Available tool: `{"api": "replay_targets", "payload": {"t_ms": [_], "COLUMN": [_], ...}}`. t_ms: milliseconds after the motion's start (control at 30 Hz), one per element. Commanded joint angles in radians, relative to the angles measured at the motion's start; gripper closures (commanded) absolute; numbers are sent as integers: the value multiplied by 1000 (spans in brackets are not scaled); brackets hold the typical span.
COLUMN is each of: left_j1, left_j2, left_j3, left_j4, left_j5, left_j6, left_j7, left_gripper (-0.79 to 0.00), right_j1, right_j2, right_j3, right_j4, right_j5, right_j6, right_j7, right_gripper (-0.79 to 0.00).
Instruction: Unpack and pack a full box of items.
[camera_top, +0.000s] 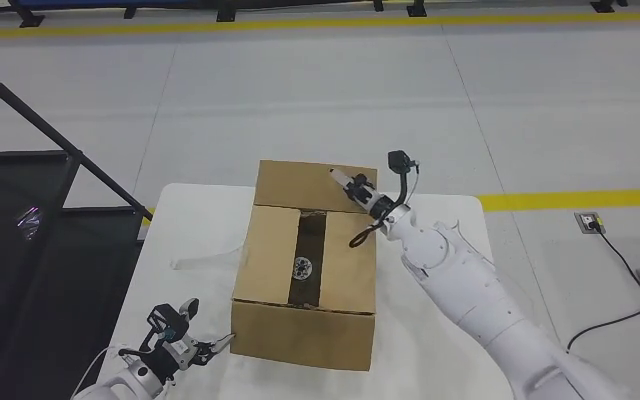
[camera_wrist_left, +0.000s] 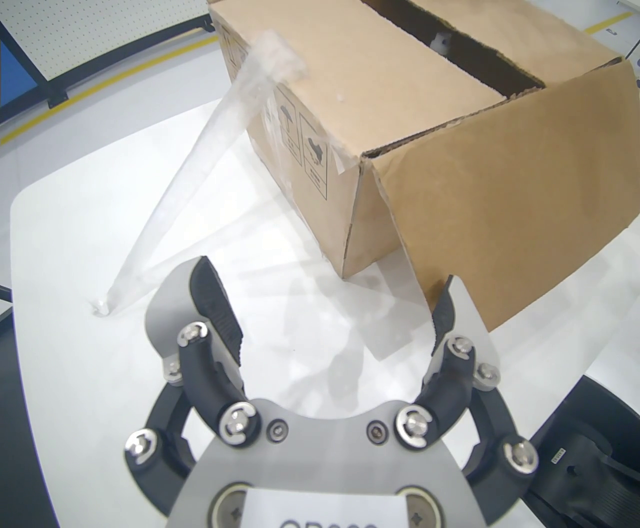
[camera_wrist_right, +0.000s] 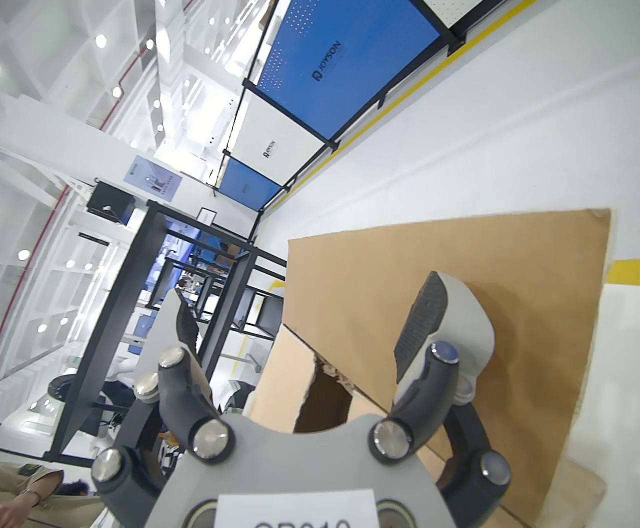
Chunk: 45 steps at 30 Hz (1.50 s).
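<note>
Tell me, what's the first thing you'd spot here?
The big brown box in the middle of the white table, its top flaps parted over a dark gap. The right gripper is open at the opened far flap. The left gripper, open too, sits by a near corner of the box, close to a clear tape strip that slants from box to table.

A: Where's your box?
B: The box (camera_top: 350, 270) sits mid-frame on the table (camera_top: 195, 225), with an item (camera_top: 304, 266) inside it. Its rear flap (camera_top: 295, 183) folds out toward the top edge.
A: And your grippers?
B: The left gripper (camera_top: 210, 323) is at lower left, near the box's front corner. The right gripper (camera_top: 345, 182) is over that rear flap, above centre.
</note>
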Motion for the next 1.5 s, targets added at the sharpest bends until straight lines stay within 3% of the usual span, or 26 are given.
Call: {"api": "replay_targets", "payload": {"t_ms": [0, 267, 500, 600, 667, 767, 933, 1167, 1467], "left_j1": [0, 0, 0, 0, 0, 4, 49, 105, 140], "left_j2": [0, 0, 0, 0, 0, 0, 4, 10, 12], "left_j3": [0, 0, 0, 0, 0, -6, -69, -155, -170], "left_j4": [0, 0, 0, 0, 0, -11, -62, -94, -88], "left_j5": [0, 0, 0, 0, 0, -13, -52, -114, -132], "left_j6": [0, 0, 0, 0, 0, 21, 31, 8, 7], "left_j7": [0, 0, 0, 0, 0, 11, 60, 97, 123], "left_gripper": [-785, -785, -785, -785, -785, -785, -785, -785, -785], "right_j1": [25, 87, 73, 42, 7, -42, -128, -157, -92], "right_j2": [-25, -98, -104, -86, -69, -39, 3, 4, -63], "right_j3": [-17, -28, 27, 62, 85, 112, 143, 127, 41], "right_j4": [67, 254, 246, 172, 98, -17, -174, -246, -124], "right_j5": [6, 84, 113, 148, 206, 285, 264, 177, 196], "right_j6": [13, 15, -254, -354, -369, -259, -43, 156, 216], "right_j7": [23, 135, 93, 191, 335, 596, 783, 743, 714], "right_gripper": [-785, -785, -785, -785, -785, -785, -785, -785, -785]}}
